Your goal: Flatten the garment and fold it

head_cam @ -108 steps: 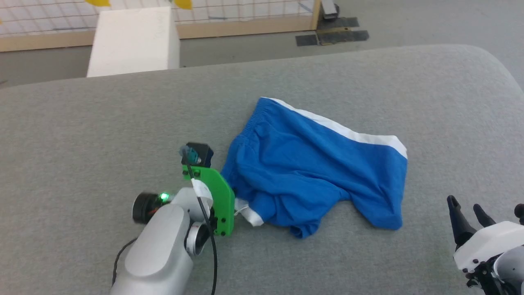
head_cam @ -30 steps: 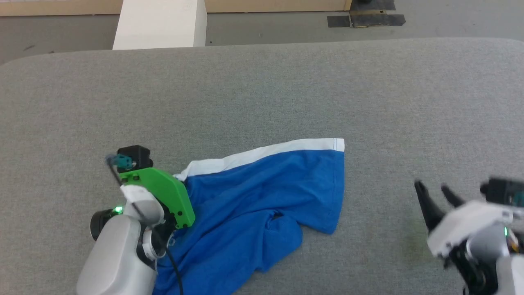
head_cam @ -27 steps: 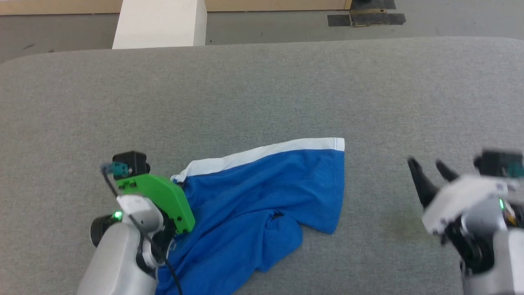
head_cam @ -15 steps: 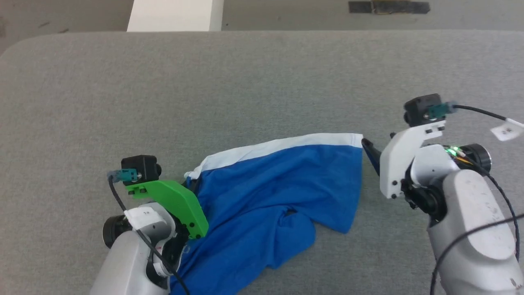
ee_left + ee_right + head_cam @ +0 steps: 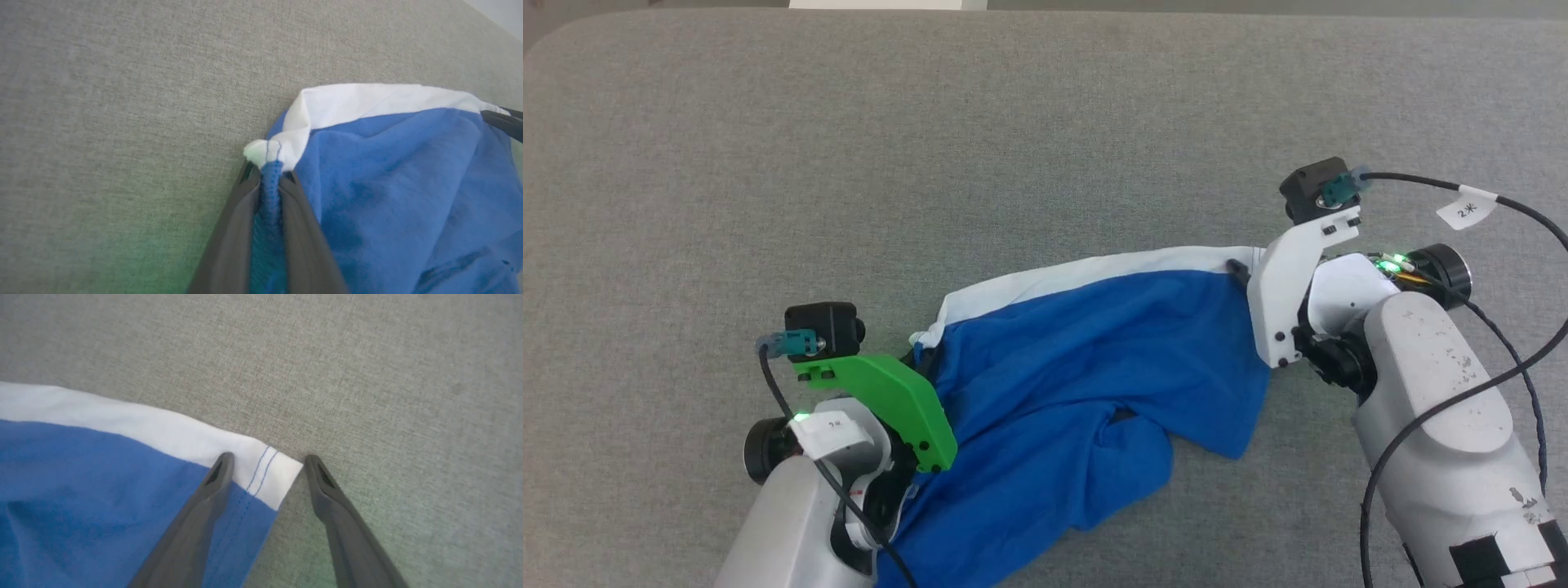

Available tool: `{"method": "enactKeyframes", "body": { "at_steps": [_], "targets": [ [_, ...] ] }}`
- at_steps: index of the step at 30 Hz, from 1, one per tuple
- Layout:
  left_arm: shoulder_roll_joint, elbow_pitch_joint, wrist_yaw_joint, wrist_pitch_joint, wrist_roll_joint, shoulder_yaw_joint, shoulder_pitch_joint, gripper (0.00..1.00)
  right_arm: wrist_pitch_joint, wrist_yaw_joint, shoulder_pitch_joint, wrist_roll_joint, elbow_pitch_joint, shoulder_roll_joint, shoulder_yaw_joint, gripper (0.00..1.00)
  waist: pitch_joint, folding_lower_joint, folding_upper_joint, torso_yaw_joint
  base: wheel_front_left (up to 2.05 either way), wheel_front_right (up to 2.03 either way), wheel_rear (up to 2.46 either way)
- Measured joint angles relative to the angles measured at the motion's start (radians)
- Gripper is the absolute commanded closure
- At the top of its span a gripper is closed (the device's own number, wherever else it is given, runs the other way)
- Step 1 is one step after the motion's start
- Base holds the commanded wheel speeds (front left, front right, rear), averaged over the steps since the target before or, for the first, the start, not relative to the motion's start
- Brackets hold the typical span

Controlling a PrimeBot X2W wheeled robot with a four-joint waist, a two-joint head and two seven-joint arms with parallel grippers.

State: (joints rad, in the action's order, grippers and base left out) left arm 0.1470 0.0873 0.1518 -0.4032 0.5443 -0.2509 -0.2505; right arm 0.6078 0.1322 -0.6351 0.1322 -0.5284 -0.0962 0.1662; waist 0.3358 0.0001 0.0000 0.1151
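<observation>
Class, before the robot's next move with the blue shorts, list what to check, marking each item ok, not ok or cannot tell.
1. Left gripper clamped on the garment's corner: ok.
2. Right gripper lined up on the white-trimmed corner: ok.
3. Right gripper shut on fabric: not ok, jaws apart.
4. Garment flat: not ok, near part bunched.
5. Layers the right gripper would catch: cannot tell.

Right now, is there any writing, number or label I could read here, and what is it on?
"2" followed by a star-like mark: on the white tag hanging from the black cable at the right arm.
Small white label on the left arm: it bears marks, too small to read.
Garment: no writing or brand visible.
</observation>
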Motion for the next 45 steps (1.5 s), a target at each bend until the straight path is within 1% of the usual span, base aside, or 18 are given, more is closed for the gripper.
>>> {"method": "enactKeyframes", "body": {
  "at_steps": [8, 13, 17, 19, 22, 25, 27, 29, 30, 32, 33, 39, 42, 45],
  "targets": [
    [0.002, -0.002, -0.003, 0.029, 0.001, 0.012, -0.008, 1.0, -0.002, 0.0, -0.008, 0.071, -0.022, -0.018, 0.017, 1.0, -0.033, 0.0, 0.0, -0.021, 0.0, 0.0, 0.0],
    [0.012, -0.032, -0.029, 0.035, 0.03, 0.046, -0.085, 1.0, -0.007, 0.0, -0.023, 0.155, 0.035, -0.042, -0.006, 1.0, -0.071, -0.0001, 0.0, -0.038, 0.0, 0.0, 0.0],
    [0.044, -0.027, -0.056, 0.001, 0.057, 0.074, -0.221, 1.0, 0.034, 0.0, -0.121, 0.237, 0.104, -0.063, -0.054, 1.0, -0.094, -0.0001, 0.0, -0.056, 0.0, 0.0, 0.0],
    [0.064, -0.003, -0.069, -0.021, 0.069, 0.095, -0.308, 1.0, 0.077, 0.0, -0.193, 0.274, 0.13, -0.066, -0.073, 1.0, -0.098, -0.0001, 0.0, -0.069, 0.0, 0.0, 0.0],
    [0.081, 0.041, -0.076, -0.036, 0.088, 0.123, -0.441, 1.0, 0.119, 0.0, -0.311, 0.291, 0.152, -0.067, -0.105, 1.0, -0.091, -0.0001, 0.0, -0.085, 0.0, 0.0, 0.0],
    [0.087, 0.103, -0.077, -0.044, 0.091, 0.132, -0.58, 1.0, 0.13, 0.0, -0.433, 0.289, 0.155, -0.044, -0.168, 1.0, -0.07, -0.0001, 0.0, -0.095, 0.0, 0.0, 0.0],
    [0.099, 0.153, -0.081, -0.043, 0.078, 0.128, -0.664, 1.0, 0.099, 0.0, -0.514, 0.267, 0.146, -0.026, -0.198, 1.0, -0.051, -0.0001, 0.0, -0.101, 0.0, 0.0, 0.0],
    [0.094, 0.213, -0.073, -0.018, 0.076, 0.141, -0.744, 1.0, 0.066, 0.001, -0.596, 0.233, 0.116, -0.01, -0.21, 1.0, -0.031, -0.0001, 0.0, -0.107, 0.0, 0.0, 0.0],
    [0.102, 0.232, -0.072, -0.012, 0.05, 0.127, -0.773, 1.0, 0.053, 0.001, -0.625, 0.223, 0.101, -0.002, -0.215, 1.0, -0.022, 0.0, 0.0, -0.11, 0.0, 0.0, 0.0],
    [0.095, 0.267, -0.058, 0.029, 0.034, 0.132, -0.844, 1.0, 0.015, 0.001, -0.693, 0.193, 0.073, 0.008, -0.218, 1.0, 0.001, -0.0001, 0.0, -0.116, 0.0, 0.0, 0.0],
    [0.1, 0.279, -0.058, 0.047, 0.009, 0.118, -0.88, 1.0, -0.006, 0.001, -0.727, 0.182, 0.06, 0.013, -0.226, 1.0, 0.013, 0.0, 0.0, -0.119, 0.0, 0.0, 0.0],
    [0.083, 0.33, -0.055, 0.162, -0.035, 0.104, -1.043, 1.0, -0.105, 0.001, -0.872, 0.139, 0.009, 0.01, -0.245, 1.0, 0.073, 0.0, 0.0, -0.134, 0.0, 0.0, 0.0],
    [0.083, 0.359, -0.08, 0.208, -0.044, 0.098, -1.072, 1.0, -0.141, 0.001, -0.899, 0.131, -0.014, 0.006, -0.251, 1.0, 0.092, 0.0, 0.0, -0.14, 0.0, 0.0, 0.0],
    [0.082, 0.384, -0.111, 0.243, -0.042, 0.094, -1.068, 1.0, -0.148, 0.001, -0.898, 0.149, -0.026, -0.011, -0.226, 1.0, 0.099, 0.0001, 0.0, -0.143, 0.0, 0.0, 0.0]
  ]
}}
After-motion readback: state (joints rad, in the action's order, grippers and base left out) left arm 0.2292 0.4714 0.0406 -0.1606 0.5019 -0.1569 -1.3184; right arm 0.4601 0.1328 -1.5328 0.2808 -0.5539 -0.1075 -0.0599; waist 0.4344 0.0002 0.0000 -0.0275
